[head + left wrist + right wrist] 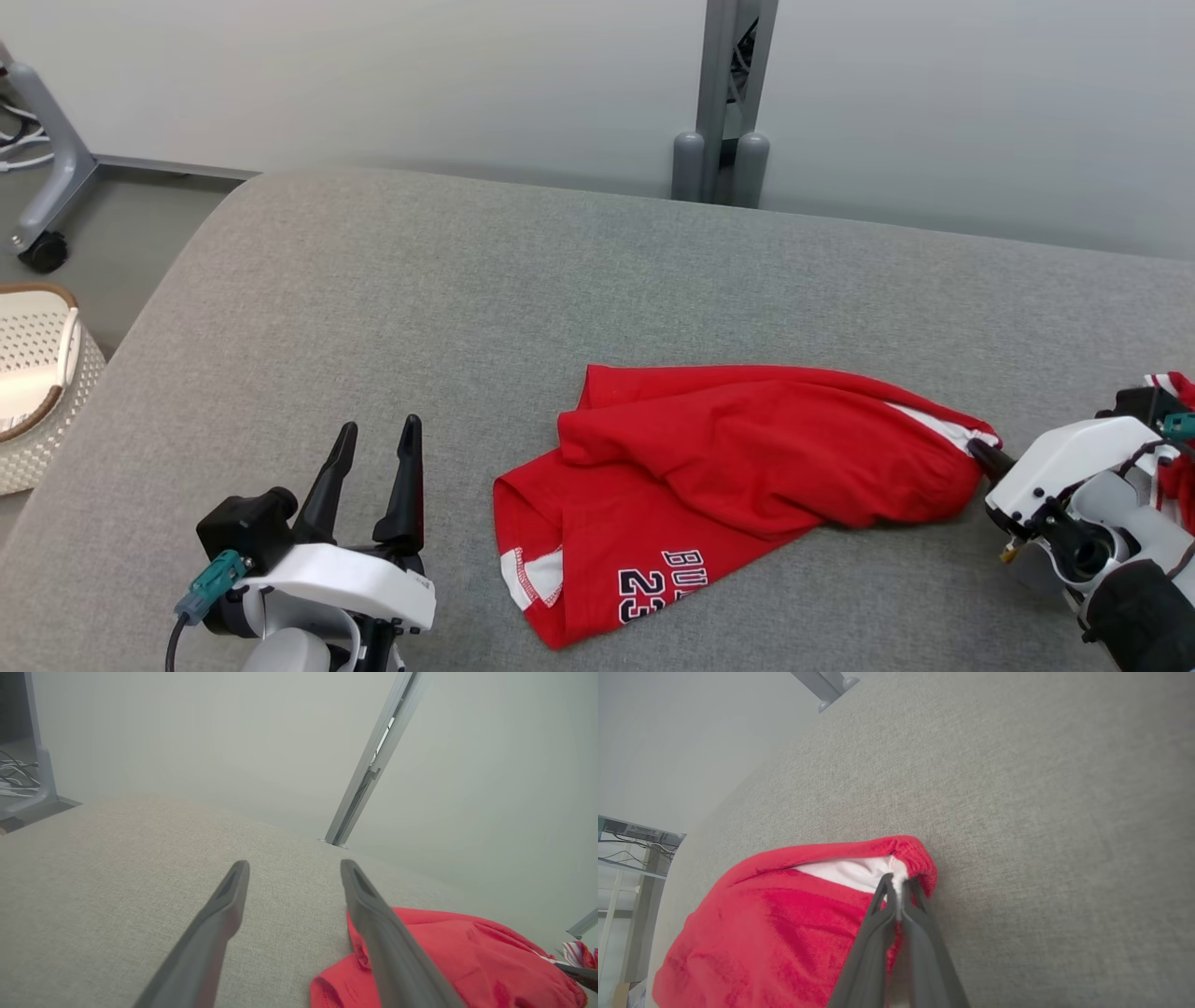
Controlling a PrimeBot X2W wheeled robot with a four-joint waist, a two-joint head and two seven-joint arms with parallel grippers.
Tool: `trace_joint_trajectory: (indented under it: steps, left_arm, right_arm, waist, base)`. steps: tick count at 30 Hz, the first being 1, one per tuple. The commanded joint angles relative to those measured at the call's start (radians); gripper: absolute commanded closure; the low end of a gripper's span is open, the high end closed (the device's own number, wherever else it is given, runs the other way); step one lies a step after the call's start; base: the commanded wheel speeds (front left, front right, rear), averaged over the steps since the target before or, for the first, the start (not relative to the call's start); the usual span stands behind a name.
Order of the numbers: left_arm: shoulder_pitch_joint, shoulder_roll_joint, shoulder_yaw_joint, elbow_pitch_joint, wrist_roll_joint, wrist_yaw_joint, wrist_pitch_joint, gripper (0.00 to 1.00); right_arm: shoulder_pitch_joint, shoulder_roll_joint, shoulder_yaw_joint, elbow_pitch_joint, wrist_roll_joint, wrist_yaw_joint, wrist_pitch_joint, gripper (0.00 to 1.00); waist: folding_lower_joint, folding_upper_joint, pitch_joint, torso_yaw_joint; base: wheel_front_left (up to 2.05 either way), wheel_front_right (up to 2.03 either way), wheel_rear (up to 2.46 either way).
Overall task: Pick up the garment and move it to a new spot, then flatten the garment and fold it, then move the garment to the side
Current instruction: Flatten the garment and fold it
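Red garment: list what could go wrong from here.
1. The right pincer grips only a thin pinch of the red garment at its white-trimmed edge; it may slip out under a pull.
2. The left pincer is open, off the cloth; a one-sided pull would likely drag the bunched heap, not flatten it.

This is looking like a test lab: a grey metal wheeled stand [65, 163] is trailing white cables [21, 140] at upper left, a grey metal post [733, 84] standing against the plain pale wall [373, 75].
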Motion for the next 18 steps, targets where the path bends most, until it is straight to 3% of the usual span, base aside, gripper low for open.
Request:
trace_joint_trajectory:
  steps: [1,11,18]
  left_arm:
    - [-0.011,0.004,0.003,0.003,-0.003,-0.001,-0.004,0.00]
    - [0.014,0.004,0.009,0.006,-0.003,0.002,-0.004,0.00]
    - [0.025,0.004,0.017,-0.013,0.002,0.002,-0.004,0.00]
  right_arm:
    - [0.012,-0.002,0.000,0.006,0.007,0.000,0.010,0.00]
    - [0.027,-0.028,0.008,-0.065,-0.008,0.000,-0.025,0.00]
    - [0.028,-0.090,0.031,-0.253,-0.080,0.000,-0.197,0.00]
  waist:
    - [-0.0001,0.0000,-0.007,-0.009]
    - [-0.0001,0.0000,-0.061,-0.052]
    - [-0.0001,0.0000,-0.083,-0.084]
  base:
    - [0.00,0.00,0.00]
    - [0.00,0.00,0.00]
    - [0.00,0.00,0.00]
